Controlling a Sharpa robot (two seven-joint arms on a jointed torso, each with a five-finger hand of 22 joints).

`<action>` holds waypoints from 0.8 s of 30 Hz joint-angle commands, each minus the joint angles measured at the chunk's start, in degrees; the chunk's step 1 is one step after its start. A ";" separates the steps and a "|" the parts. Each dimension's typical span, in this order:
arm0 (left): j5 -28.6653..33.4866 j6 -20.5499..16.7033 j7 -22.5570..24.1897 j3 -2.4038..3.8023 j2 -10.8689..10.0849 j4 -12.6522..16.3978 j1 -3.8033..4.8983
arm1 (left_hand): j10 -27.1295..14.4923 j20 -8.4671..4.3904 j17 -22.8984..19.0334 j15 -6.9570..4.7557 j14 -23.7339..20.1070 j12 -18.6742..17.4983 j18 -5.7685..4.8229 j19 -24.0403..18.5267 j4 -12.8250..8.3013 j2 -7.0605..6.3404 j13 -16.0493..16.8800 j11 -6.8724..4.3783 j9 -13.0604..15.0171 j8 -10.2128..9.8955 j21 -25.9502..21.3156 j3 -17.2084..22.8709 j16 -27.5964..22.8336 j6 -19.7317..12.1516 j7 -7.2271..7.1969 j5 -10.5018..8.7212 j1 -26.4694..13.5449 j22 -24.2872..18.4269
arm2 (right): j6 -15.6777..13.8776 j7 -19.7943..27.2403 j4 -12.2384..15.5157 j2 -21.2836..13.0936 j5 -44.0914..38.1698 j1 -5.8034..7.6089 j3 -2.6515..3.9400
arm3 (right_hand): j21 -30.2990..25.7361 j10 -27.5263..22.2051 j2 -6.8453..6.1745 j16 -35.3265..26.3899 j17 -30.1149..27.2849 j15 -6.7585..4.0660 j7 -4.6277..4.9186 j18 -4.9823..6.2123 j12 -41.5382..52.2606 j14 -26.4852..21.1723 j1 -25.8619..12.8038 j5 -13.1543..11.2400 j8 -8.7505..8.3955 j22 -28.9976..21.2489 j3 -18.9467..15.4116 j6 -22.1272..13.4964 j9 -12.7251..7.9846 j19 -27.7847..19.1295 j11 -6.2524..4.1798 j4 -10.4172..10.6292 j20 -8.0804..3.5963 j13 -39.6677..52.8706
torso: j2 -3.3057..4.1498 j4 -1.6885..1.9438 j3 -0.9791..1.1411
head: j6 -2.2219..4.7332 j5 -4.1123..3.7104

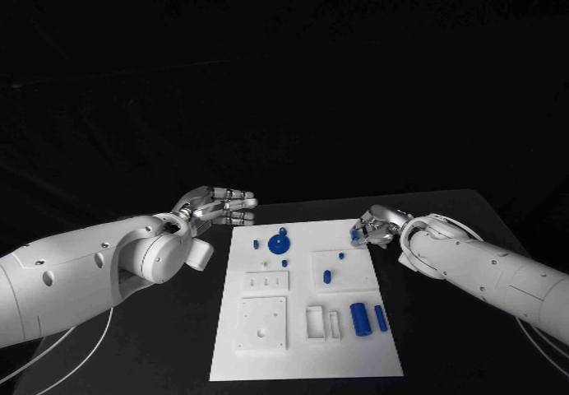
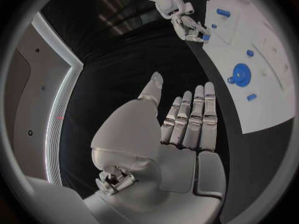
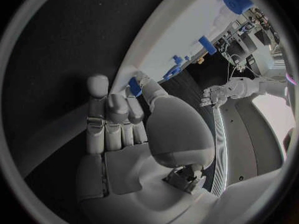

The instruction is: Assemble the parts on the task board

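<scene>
The white task board (image 1: pixel 308 350) lies in the middle of the black table. On it sit a blue round disc (image 1: pixel 279 243), a blue cylinder (image 1: pixel 359 319) with a slimmer blue peg (image 1: pixel 381 318) beside it, and several small blue pieces. My right hand (image 1: pixel 377 226) is at the board's far right corner and pinches a small blue part (image 1: pixel 354 236) between thumb and finger; the right wrist view shows that part (image 3: pixel 134 86) right at the board's edge (image 3: pixel 181 30). My left hand (image 1: pixel 219 206) hovers off the board's far left corner, fingers (image 2: pixel 194 115) straight and apart, holding nothing.
White raised blocks with holes and slots (image 1: pixel 262 321) stand on the near half of the board. Black table (image 1: pixel 178 346) surrounds the board on all sides. In the left wrist view the disc (image 2: pixel 241 74) lies on the board well away from my palm.
</scene>
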 commanded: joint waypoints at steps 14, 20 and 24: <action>-0.56 1.02 -0.17 0.05 0.16 -0.19 0.02 | 0.88 -0.06 0.12 -0.14 0.65 -0.03 -0.25 0.20 0.12 0.49 0.09 -0.02 0.05 0.24 0.54 -0.19 0.06 1.35 -0.06 -0.06 0.14 -0.01 | -4.65 -1.45 1.88 -0.51 0.98 -0.20 0.06 | 0.94 0.64 1.14 0.76 1.00 -0.34 -1.09 -0.03 0.34 0.19 -0.27 -1.50 0.16 0.22 -1.39 4.52 0.33 2.82 -0.56 1.31 -0.26 0.14 | 0.00 -0.11 -0.09 | 0.02 -0.04; -1.73 1.20 -1.82 0.07 0.26 -0.85 0.11 | 8.56 -2.99 1.12 -3.30 9.12 0.07 -0.96 5.11 1.34 1.01 0.18 -1.16 0.39 0.84 3.81 -1.07 3.37 8.02 -0.17 -0.17 -1.31 1.27 | -5.23 -3.30 5.44 -1.44 0.31 0.50 1.34 | 0.95 0.65 0.98 0.81 1.18 -0.43 -1.01 0.01 0.26 0.21 -0.02 -1.52 0.14 0.11 -1.58 4.32 0.29 2.83 -0.55 1.36 -0.35 0.13 | -0.18 -0.24 -0.10 | 0.39 0.04; -3.30 2.14 -4.29 0.09 0.84 -2.17 0.47 | 14.64 -5.82 3.23 -6.12 15.60 0.20 -1.69 9.39 2.60 1.47 0.26 -3.21 0.50 0.96 7.58 -1.92 7.98 11.15 -1.49 -0.13 -2.85 3.15 | -5.15 -5.14 8.83 -2.16 -0.76 1.19 1.84 | 1.11 0.67 0.93 0.82 1.31 -0.47 -0.87 0.08 0.32 0.20 0.13 -0.40 0.14 0.09 -1.53 4.00 0.27 2.84 -0.50 1.22 -0.41 0.21 | -0.61 -0.68 -0.29 | 0.30 0.33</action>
